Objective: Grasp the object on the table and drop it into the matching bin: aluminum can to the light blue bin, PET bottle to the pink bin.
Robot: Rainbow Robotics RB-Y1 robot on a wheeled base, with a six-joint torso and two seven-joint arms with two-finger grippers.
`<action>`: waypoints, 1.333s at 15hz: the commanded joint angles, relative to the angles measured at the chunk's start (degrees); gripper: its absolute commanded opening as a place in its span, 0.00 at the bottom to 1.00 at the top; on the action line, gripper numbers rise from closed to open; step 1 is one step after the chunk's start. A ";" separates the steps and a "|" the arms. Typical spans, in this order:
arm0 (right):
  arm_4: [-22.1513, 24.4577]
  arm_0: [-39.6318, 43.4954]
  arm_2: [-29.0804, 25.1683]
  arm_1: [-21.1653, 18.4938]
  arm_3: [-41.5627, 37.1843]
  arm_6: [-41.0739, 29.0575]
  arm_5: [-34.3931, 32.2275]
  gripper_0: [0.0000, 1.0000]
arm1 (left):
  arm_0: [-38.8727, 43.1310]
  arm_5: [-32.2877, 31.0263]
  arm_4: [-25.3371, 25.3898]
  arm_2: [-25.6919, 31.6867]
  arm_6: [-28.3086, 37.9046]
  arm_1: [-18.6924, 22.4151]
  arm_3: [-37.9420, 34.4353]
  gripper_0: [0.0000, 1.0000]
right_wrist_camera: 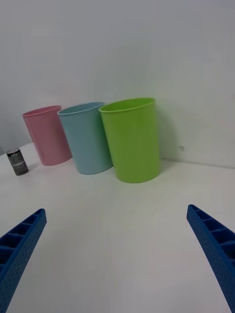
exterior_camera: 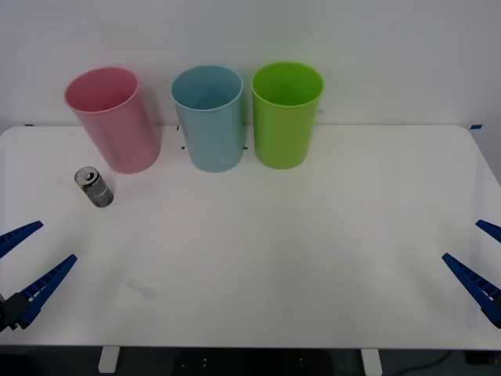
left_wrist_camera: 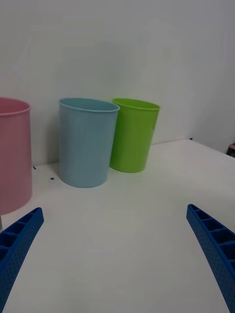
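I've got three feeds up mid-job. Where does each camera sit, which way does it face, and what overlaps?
Front: above the arms, looking down at the table; left gripper and right gripper open at the near corners.
Right wrist: low, facing the green bin, light blue bin, pink bin, can.
Left wrist: low, facing the bins.
All share the bins.
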 commanded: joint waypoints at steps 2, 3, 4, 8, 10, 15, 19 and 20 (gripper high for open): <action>0.00 0.00 0.00 0.00 0.00 0.00 0.00 1.00 | 0.74 -0.14 -0.37 0.06 -0.18 -0.76 0.61 1.00; 0.00 0.00 0.00 0.00 0.00 0.00 0.00 1.00 | 1.09 0.13 -0.37 -0.03 -0.44 -0.50 -0.01 1.00; 0.00 0.00 0.00 0.00 0.00 0.00 0.00 1.00 | 1.45 0.21 -0.46 -0.03 -0.35 -0.15 -0.71 1.00; 0.00 0.00 0.00 0.00 0.00 0.00 0.00 1.00 | 3.12 1.18 -0.28 0.50 -1.05 0.20 -0.98 1.00; 0.00 0.00 0.00 0.00 0.00 0.00 0.00 1.00 | 4.52 2.15 -0.28 0.59 -1.85 0.20 -0.89 1.00; 0.00 0.00 0.00 0.00 0.00 0.00 0.00 1.00 | 7.69 9.88 -0.37 -1.61 -8.00 0.20 -0.89 1.00; 0.00 0.00 0.00 0.00 0.00 0.00 0.00 1.00 | 8.74 15.51 -0.37 -3.63 -9.58 0.03 -0.89 1.00; 0.00 0.00 0.00 0.00 0.00 0.00 0.00 1.00 | 8.74 17.09 -0.37 -4.25 -9.93 -0.06 -0.80 1.00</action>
